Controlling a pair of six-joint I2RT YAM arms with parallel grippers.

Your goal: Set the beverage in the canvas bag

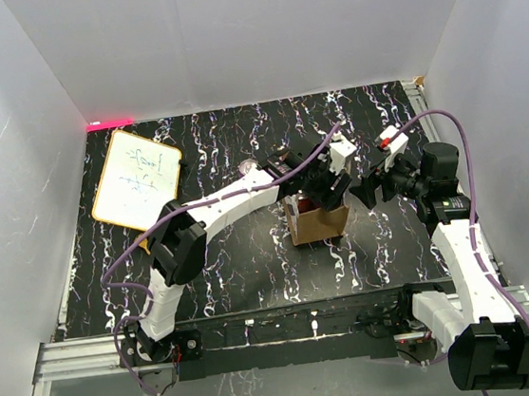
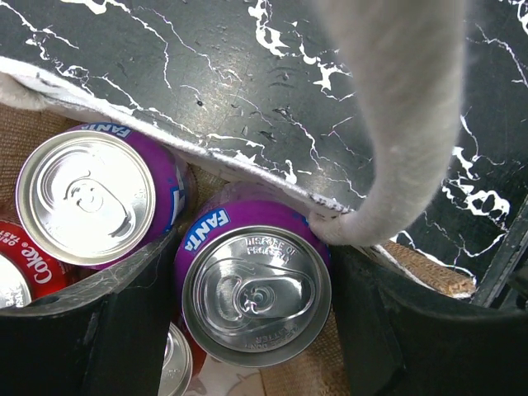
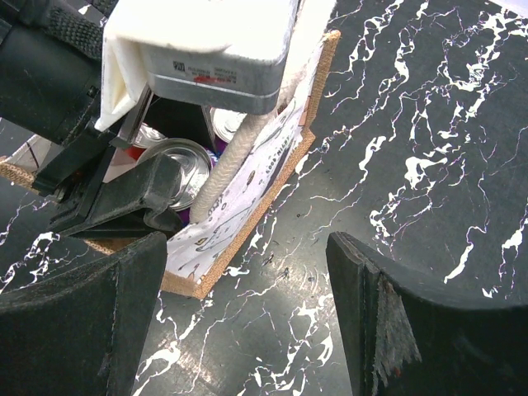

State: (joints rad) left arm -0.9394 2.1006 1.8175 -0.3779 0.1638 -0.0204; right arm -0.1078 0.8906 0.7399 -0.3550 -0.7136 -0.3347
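Left fingers (image 2: 124,330) are gripping purple can (image 2: 256,297) inside bag (image 3: 256,206) | right fingers (image 3: 396,330) are hanging wide beside bag

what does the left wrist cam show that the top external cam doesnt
Left wrist only: inside the canvas bag, a Fanta can in the left gripper, a second Fanta can. Top external only: the whiteboard, the whole left arm and right arm. Both: the canvas bag, a red can in it, the left gripper, the black marbled table.
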